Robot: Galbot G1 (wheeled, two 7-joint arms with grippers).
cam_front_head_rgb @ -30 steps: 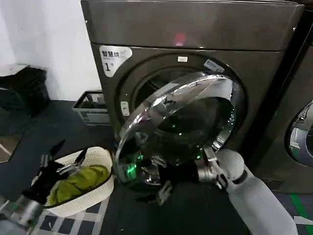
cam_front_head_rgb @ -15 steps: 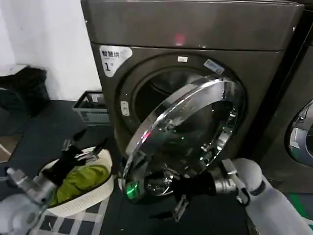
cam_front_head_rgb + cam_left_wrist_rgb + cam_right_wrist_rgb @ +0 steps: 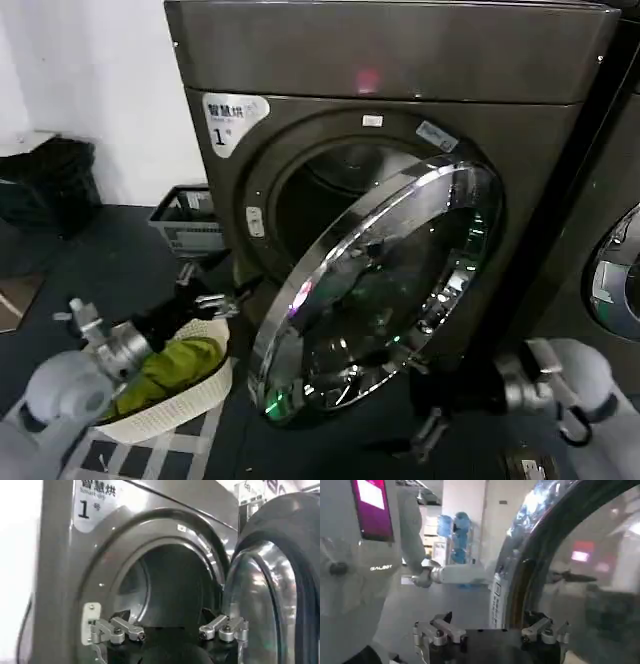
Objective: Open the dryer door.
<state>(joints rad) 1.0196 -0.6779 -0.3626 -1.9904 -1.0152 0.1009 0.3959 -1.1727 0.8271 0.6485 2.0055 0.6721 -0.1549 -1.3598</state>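
Note:
The dryer door (image 3: 385,285), a chrome ring around dark glass, stands swung partly out from its hinge on the right, and the dark drum opening (image 3: 315,195) shows behind it. My right gripper (image 3: 430,436) hangs open just below the door's lower rim. In the right wrist view the door's chrome edge (image 3: 506,587) rises ahead of that gripper (image 3: 490,632), untouched by either finger. My left gripper (image 3: 207,288) is open, in front of the dryer's lower left. Seen from the left wrist, it (image 3: 172,632) faces the drum opening (image 3: 175,590), with the door's inner side (image 3: 255,600) beside it.
A white basket (image 3: 205,385) with green cloth (image 3: 165,368) sits on the floor at the dryer's lower left, under my left arm. A grey crate (image 3: 185,218) stands by the wall and a black bag (image 3: 50,180) farther left. The neighbouring machine's door (image 3: 618,270) is at the right edge.
The door has swung farther out. My right gripper has drawn back to the right and lower, away from the rim. My left gripper has risen from the basket toward the drum opening.

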